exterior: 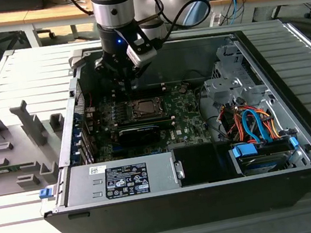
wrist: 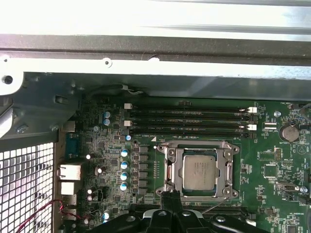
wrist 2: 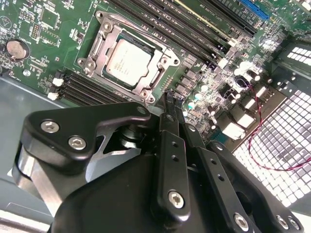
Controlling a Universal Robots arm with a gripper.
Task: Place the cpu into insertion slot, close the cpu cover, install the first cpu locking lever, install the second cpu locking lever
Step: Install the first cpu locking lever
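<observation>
The cpu (wrist 2: 129, 62) (wrist: 199, 174) lies flat in the insertion slot (exterior: 145, 109) on the green board, silver top up. The cpu cover (wrist 2: 163, 62) (wrist: 198, 147) is down around it as a metal frame. Thin lever rods run along the frame's sides; whether they are latched is unclear. My gripper (wrist 2: 169, 98) (wrist: 171, 194) (exterior: 130, 88) hovers just off one edge of the socket, with its black fingers (wrist 2: 171, 160) pressed together and nothing between them.
The open computer case (exterior: 299, 129) surrounds the board. Long memory slots (wrist: 189, 119) lie beside the socket. A power supply (exterior: 124, 180) sits at the front and a drive cage with blue and orange cables (exterior: 251, 125) at the exterior view's right. A grey fixture (exterior: 13, 151) stands outside.
</observation>
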